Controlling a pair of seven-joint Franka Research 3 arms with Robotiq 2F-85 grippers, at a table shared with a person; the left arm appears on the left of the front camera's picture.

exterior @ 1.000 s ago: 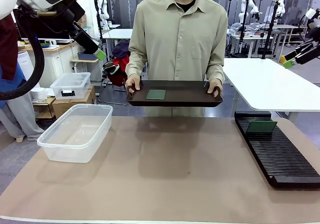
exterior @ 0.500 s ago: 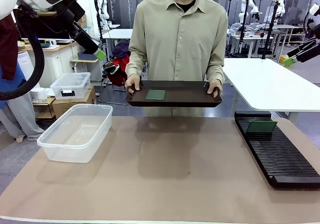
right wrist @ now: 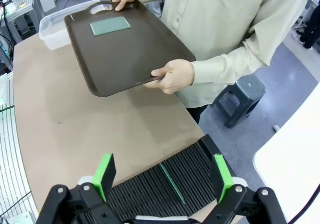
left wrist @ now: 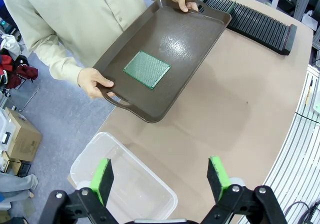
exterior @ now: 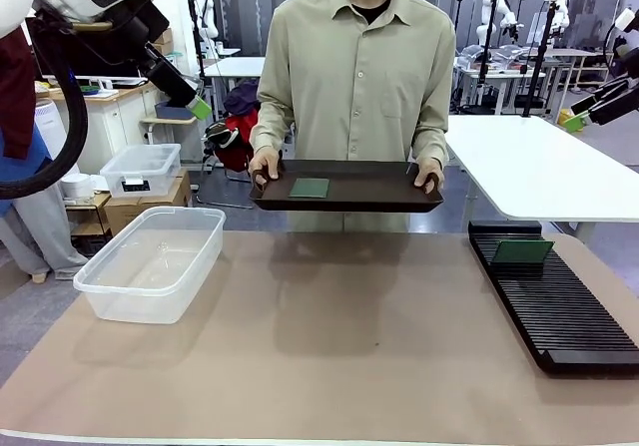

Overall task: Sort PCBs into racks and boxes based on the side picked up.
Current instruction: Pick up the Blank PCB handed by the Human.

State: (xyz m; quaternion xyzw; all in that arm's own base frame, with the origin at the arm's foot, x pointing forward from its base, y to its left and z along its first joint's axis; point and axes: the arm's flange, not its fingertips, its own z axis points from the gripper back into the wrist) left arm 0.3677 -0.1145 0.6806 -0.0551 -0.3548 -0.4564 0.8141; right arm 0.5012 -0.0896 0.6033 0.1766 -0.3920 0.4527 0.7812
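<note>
A person at the far side holds a dark handled tray (exterior: 349, 199) (left wrist: 195, 43) (right wrist: 125, 58) with both hands above the table's far edge. One green PCB (exterior: 310, 188) (left wrist: 147, 69) (right wrist: 110, 25) lies flat on it. A second PCB (exterior: 522, 251) (right wrist: 171, 182) stands in a slot near the far end of the black rack (exterior: 554, 301) (left wrist: 250, 19) (right wrist: 165, 189) on the right. The clear box (exterior: 155, 261) (left wrist: 120, 179) (right wrist: 50, 28) stands at the left with nothing in it. My left gripper (exterior: 200, 107) (left wrist: 162, 176) is open, high at the upper left. My right gripper (exterior: 574, 120) (right wrist: 162, 176) is open, high at the upper right above the rack.
A brown mat (exterior: 329, 346) covers the table between box and rack. A smaller clear lidded bin (exterior: 142, 170) sits on cardboard boxes beyond the table's left side. A white table (exterior: 539, 172) stands behind the rack. A grey stool (right wrist: 240, 101) is on the floor beside the person.
The right gripper has stayed in place at the picture's edge. The tray, boards and left arm stay as they were.
</note>
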